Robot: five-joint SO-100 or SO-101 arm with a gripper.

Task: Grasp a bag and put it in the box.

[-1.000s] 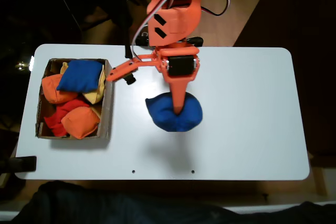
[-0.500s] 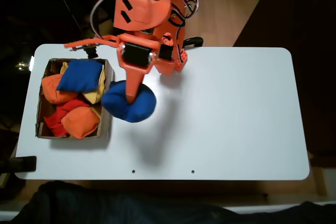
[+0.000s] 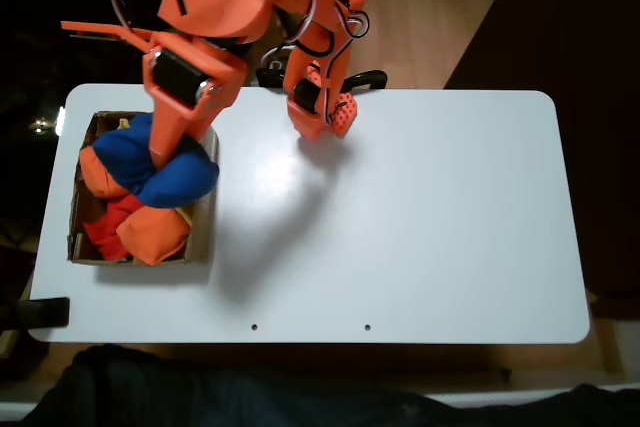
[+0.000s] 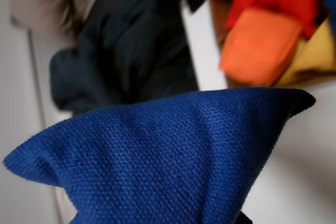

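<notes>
Fingers: the orange fingers (image 3: 168, 159) are clamped on the bag, one long orange finger lying across its top in the fixed view; the other finger is hidden behind the fabric.
Table: one white table (image 3: 430, 217) with rounded corners, carrying the box at its left end in the fixed view; the rest of its top is bare apart from the arm's shadow.
Arm: one orange arm (image 3: 215, 17) with black motors, reaching from the far edge of the table out to the left over the box; its base (image 3: 320, 97) stands at the far edge, near the middle.
Box: one shallow brown cardboard box (image 3: 205, 237) with worn edges, at the left end of the table.
Bag: one royal-blue bag (image 3: 175, 179), held over the box and overlapping its right wall in the fixed view; whether it touches the beanbags under it cannot be told. In the wrist view the blue fabric (image 4: 168, 156) fills the lower half, woven texture sharp, one corner pointing right.
Blue beanbags: a second patch of blue (image 3: 135, 137) shows to the left of the finger; whether it is a separate beanbag or part of the held one cannot be told.
Orange beanbags: two, one (image 3: 152, 234) at the box's near right corner, one (image 3: 98, 172) at its left side.
Red beanbag: one (image 3: 108, 219), between the two orange ones.
Yellow beanbag: one, partly seen in the wrist view (image 4: 312, 56) beside an orange one.
</notes>
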